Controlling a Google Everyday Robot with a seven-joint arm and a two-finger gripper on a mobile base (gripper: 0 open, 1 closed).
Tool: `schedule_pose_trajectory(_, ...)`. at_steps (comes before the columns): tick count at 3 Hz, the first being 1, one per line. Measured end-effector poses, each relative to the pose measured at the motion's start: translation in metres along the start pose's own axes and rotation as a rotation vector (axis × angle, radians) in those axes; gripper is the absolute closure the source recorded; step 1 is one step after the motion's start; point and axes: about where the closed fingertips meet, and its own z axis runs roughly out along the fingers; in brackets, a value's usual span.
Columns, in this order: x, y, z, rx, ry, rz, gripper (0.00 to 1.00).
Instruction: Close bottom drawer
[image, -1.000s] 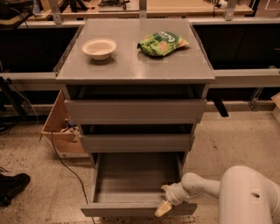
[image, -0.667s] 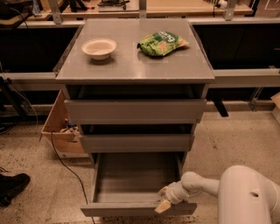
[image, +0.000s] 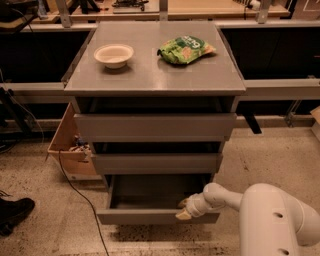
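Since a moment ago, the bottom drawer (image: 150, 216) has slid part of the way back into the cabinet (image: 150, 80), and your gripper (image: 183, 210) has gone along with it. The drawer is not shut yet. It sticks out past the two drawers above it, and you can see down into its grey tray.

Your gripper is low down, at the right end of the drawer's flat front, touching its top edge. The claw is partly spread. Your white arm (image: 225, 196) reaches in from the right, almost flat and tipped down a little at the wrist. The big round white part of the robot (image: 275, 220) fills the bottom right corner.

The middle drawer (image: 156, 163) and the top drawer (image: 155, 127) each stick out a little too.

On top of the cabinet sits a white bowl (image: 114, 54) on the left and a green snack bag (image: 186, 49) on the right, well apart.

A cardboard box (image: 67, 145) stands on the floor just left of the cabinet. A black cable (image: 85, 200) runs across the floor beside it. A black shoe (image: 15, 212) shows at the left edge.
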Motion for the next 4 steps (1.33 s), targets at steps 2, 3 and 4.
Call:
schedule_pose_trajectory(2, -0.038, -0.061, -0.005, 0.061, -0.023, -0.039, 0.24)
schedule_pose_trajectory(3, -0.042, -0.07, -0.011, 0.08, -0.038, -0.035, 1.0)
schedule_pose_trajectory(4, -0.039, -0.067, -0.015, 0.085, -0.045, -0.025, 1.0)
